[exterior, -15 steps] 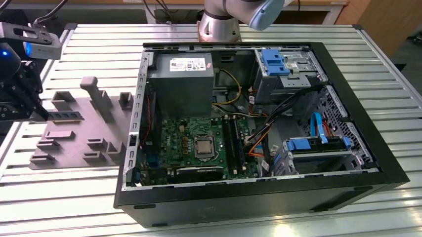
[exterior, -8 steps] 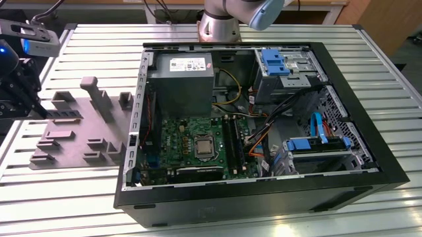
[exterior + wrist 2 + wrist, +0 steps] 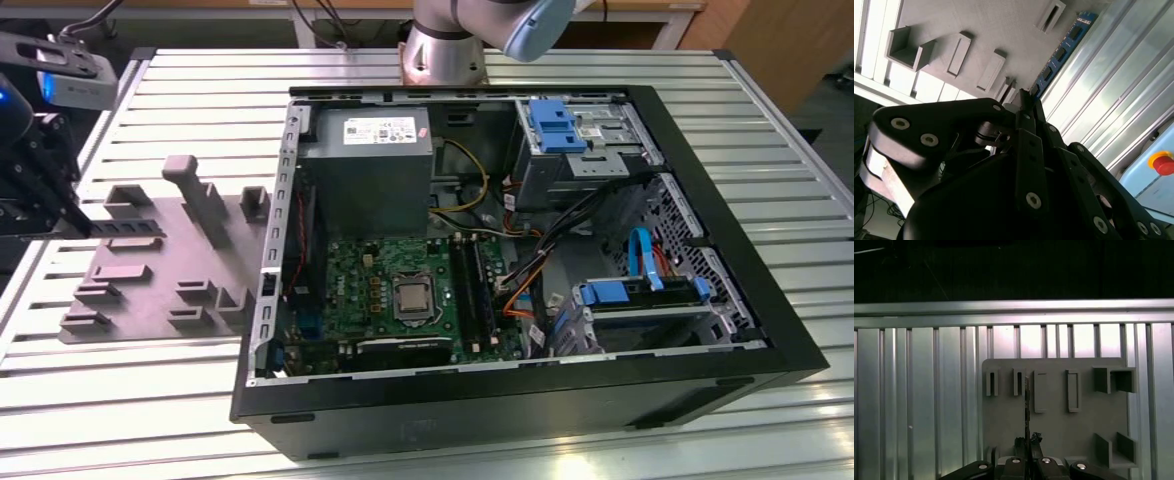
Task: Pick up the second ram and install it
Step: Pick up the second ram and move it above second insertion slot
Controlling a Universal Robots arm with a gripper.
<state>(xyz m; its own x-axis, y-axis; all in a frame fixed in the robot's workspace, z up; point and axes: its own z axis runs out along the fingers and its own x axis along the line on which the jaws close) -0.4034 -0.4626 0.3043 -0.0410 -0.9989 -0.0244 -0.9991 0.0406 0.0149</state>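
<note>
**Ram gripped by one end over the holder: my worry is tilt.**
Exterior view: I see the jaws closed on one end of the ram (image 3: 127, 229), which juts out level above the holder (image 3: 174, 275), on the holder's side away from the case (image 3: 534, 400). Second wrist view: the ram (image 3: 1064, 45) runs straight out from the jaw tips, near the holder's (image 3: 979, 30) edge. First wrist view: the ram (image 3: 1027, 400) shows edge-on and centred between the jaws, over the holder (image 3: 1054, 430); I cannot tell if it is clear of it. With so much free length, I judge it could pivot in the grip, catch the holder, or meet a slot skewed.
</note>
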